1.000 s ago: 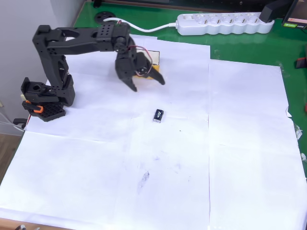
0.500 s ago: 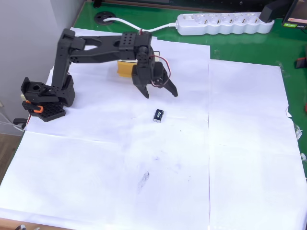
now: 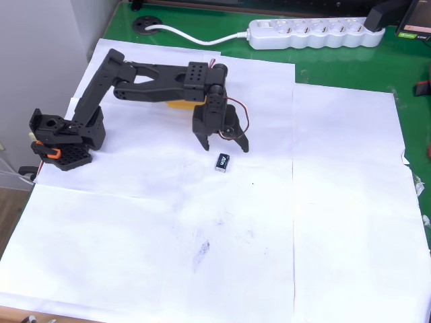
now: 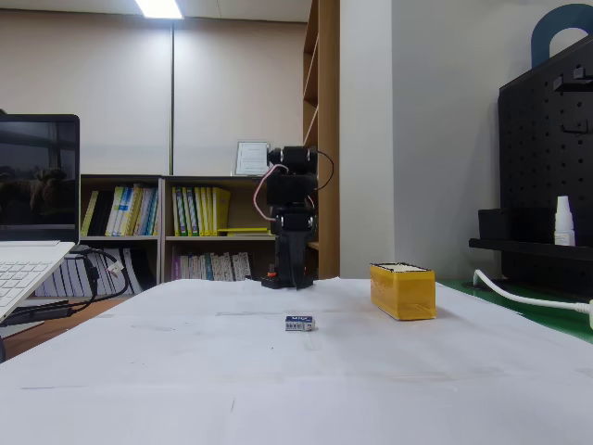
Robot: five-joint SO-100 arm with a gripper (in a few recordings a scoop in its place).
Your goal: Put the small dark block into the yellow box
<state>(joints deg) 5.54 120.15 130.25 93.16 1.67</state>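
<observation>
In the overhead view, white paper sheets (image 3: 283, 222) cover most of the green desk (image 3: 337, 64), leaving a bare green strip along the far edge and down the right edge. A white power strip (image 3: 313, 31) lies on that far strip, its cord running toward the far left corner. The near half and the whole right side of the paper carry nothing, so open room lies toward the near edge and the right edge. The arm's base (image 3: 64, 138) stands close to the left edge, and the arm reaches from it toward the middle of the desk, upper link rising away from the base, forearm stretched level, wrist bent so the tool (image 3: 225, 144) points down at the paper. Its two fingers stand apart, gripping nothing. The small dark block (image 3: 223, 161) lies flat on the paper just nearward of the fingertips, apart from them, white lettering up. The yellow box (image 3: 180, 103) sits on the paper behind the forearm, toward the far edge, mostly covered by the arm in this view. In the fixed view, low at desk level, the yellow box (image 4: 402, 290) stands upright to the right of the small dark block (image 4: 299, 323), well apart from it, with the arm (image 4: 291, 222) upright behind them.
</observation>
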